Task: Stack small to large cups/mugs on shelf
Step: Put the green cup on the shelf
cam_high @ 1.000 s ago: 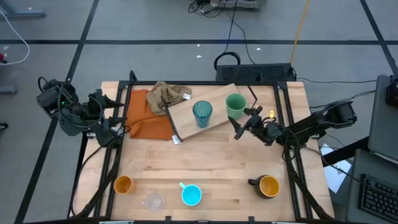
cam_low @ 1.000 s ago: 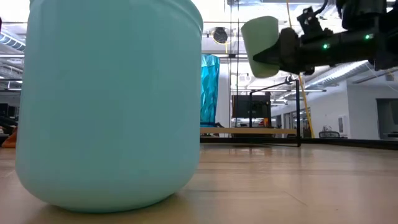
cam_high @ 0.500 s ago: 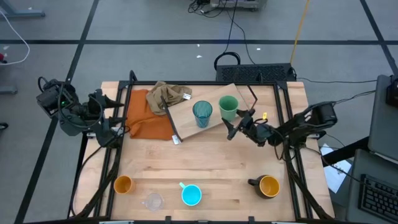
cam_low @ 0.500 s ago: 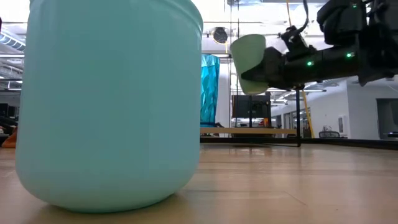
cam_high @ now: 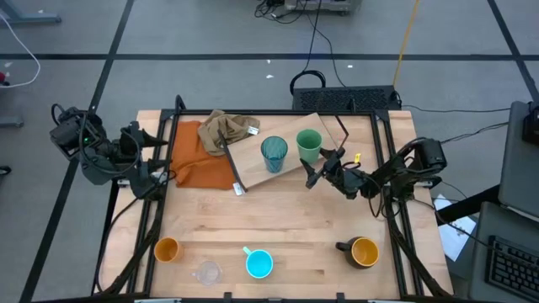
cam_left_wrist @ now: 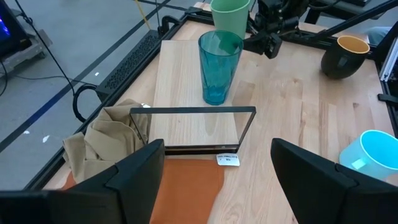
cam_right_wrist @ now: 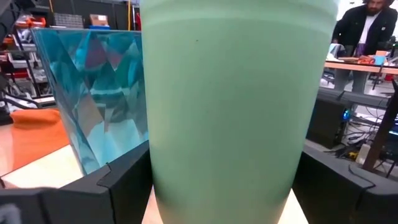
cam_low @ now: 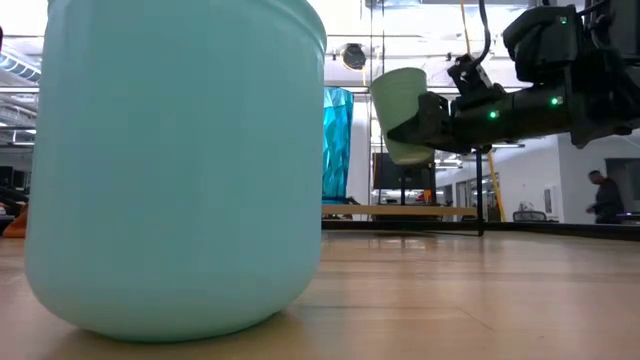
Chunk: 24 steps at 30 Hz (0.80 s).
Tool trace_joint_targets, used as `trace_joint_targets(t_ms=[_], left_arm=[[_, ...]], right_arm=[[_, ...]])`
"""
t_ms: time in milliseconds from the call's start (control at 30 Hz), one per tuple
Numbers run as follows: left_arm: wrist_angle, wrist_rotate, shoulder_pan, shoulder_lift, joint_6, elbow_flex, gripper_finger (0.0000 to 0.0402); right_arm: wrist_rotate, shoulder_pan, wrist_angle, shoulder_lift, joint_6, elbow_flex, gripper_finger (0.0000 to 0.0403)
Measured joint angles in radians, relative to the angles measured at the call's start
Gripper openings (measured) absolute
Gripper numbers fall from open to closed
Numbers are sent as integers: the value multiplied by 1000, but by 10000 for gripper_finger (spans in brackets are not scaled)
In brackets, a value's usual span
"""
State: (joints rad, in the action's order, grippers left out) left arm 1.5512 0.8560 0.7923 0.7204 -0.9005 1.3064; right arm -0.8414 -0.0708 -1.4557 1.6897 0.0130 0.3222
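My right gripper holds a green cup in the air over the right part of the light wooden shelf. A tall teal tumbler stands on the shelf just left of the cup. Near the table's front edge stand an orange cup, a clear glass, a light-blue mug and a black mug. My left gripper waits open at the table's left edge, facing the shelf. My right gripper pinches the green cup's lower wall between its two fingers, one on each side. The fingers come level from the table's right. The cup is lifted clear of the shelf, mouth up and slightly tilted.
An orange cloth and a crumpled tan cloth lie at the shelf's left end. Black frame rails run along the table's sides. A person stands in the room beyond the table.
My right gripper has come down and a little toward the table's left with the green cup, which now hangs lower and closer to the teal tumbler, still clear of the shelf.
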Motion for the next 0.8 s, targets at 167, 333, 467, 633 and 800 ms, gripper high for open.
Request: trace_joint_targets(t_ms=[167,333,467,633,800], left_arm=[[0,0,0,0,0,0,296],[0,0,0,0,-1,0,296],[0,0,0,0,-5,0,296],[0,0,0,0,-7,0,296],[0,-3,0,0,-11,0,296]], right_arm=[[0,0,0,0,-18,0,307],[5,-2,-31,0,-12,0,307],[8,-9,-41,0,10,0,307],[8,-10,-91,0,48,0,307],[-3,-45,-110,-78,177,-5,307]])
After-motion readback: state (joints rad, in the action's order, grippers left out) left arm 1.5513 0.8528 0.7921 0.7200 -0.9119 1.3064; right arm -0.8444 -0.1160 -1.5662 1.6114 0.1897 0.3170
